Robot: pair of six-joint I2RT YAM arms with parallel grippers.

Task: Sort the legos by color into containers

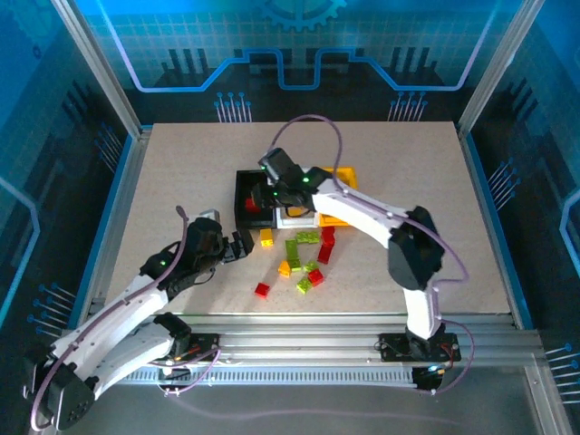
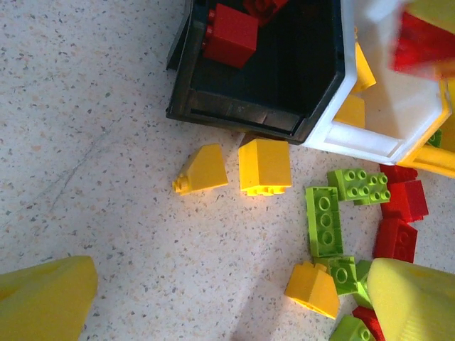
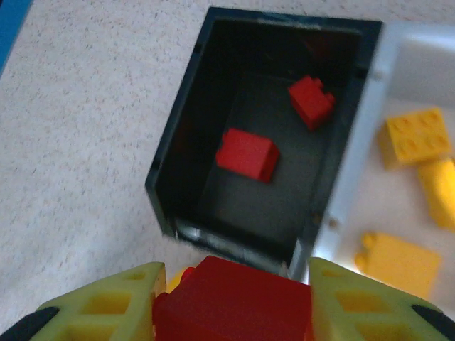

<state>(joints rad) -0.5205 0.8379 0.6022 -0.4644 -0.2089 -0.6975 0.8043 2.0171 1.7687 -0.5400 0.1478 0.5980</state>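
My right gripper (image 3: 232, 304) is shut on a red brick (image 3: 234, 295) and hovers over the near rim of the black bin (image 3: 176, 135). Two red bricks (image 3: 247, 154) lie inside that bin. The white bin (image 3: 398, 199) next to it holds yellow bricks (image 3: 416, 135). Seen from above, my right gripper (image 1: 276, 184) is over the black bin (image 1: 243, 207). My left gripper (image 1: 241, 246) stands open well above the table, left of the loose pile. Between its fingers (image 2: 43, 298) is bare table; two yellow bricks (image 2: 264, 167) lie ahead of it near the black bin's wall (image 2: 242, 117).
The loose pile of green (image 1: 299, 246), red (image 1: 326, 245) and yellow-orange bricks sits in front of the bins, with one red brick (image 1: 262, 290) apart nearer the front edge. The yellow bin (image 1: 344, 172) stands behind the right arm. Metal frame posts border the table.
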